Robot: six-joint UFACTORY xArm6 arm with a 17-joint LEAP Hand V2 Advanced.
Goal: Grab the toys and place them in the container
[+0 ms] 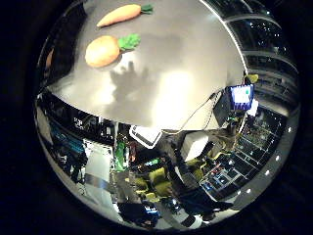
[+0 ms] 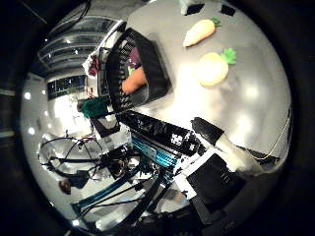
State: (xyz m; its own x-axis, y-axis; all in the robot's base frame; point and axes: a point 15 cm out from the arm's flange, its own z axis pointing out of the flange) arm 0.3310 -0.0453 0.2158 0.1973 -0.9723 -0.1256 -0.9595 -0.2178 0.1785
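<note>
A long orange carrot toy [image 1: 122, 14] and a round orange toy with green leaves [image 1: 103, 51] lie side by side on the grey table [image 1: 186, 69]. The thumb side palm view shows the same two toys beside a black container [image 2: 150, 51] at the table's edge. An orange toy [image 2: 133, 81] lies inside the container.
The table's edge [image 1: 147, 117] runs close by, with room clutter, a lit screen [image 1: 241, 95] and equipment on the floor beyond it. Bare tabletop lies between the toys and that edge.
</note>
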